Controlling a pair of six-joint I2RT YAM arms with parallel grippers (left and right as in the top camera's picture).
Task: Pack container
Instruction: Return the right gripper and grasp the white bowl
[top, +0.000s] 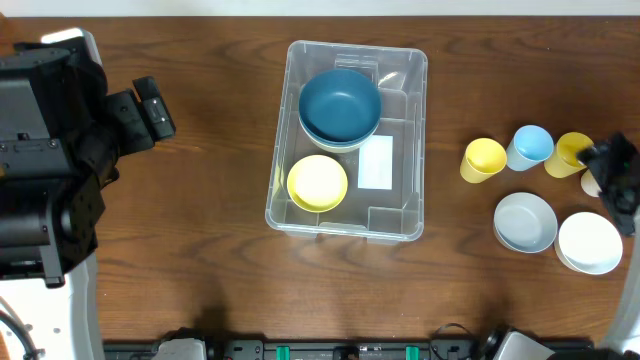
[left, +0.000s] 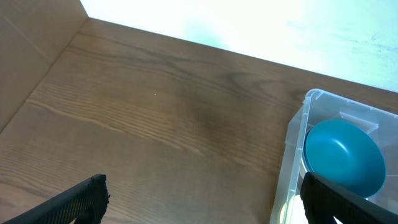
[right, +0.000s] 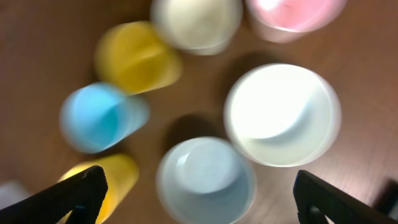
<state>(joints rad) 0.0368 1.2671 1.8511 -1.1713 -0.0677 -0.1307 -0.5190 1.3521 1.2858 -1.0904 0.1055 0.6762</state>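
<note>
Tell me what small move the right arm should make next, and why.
Probably lower the right gripper onto the pale blue bowl, which the wrist view shows between its open fingers. The container already holds a dark blue bowl and a yellow bowl, while this one sits outside beside the white bowl.

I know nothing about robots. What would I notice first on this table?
First, the big clear container in the middle of the table, with a dark blue bowl at one end and a yellow bowl at the other. Next, the bright cluster of cups and bowls to its right, including a light blue cup, a pale blue bowl and a white bowl, with the right tool hanging open above them.
</note>
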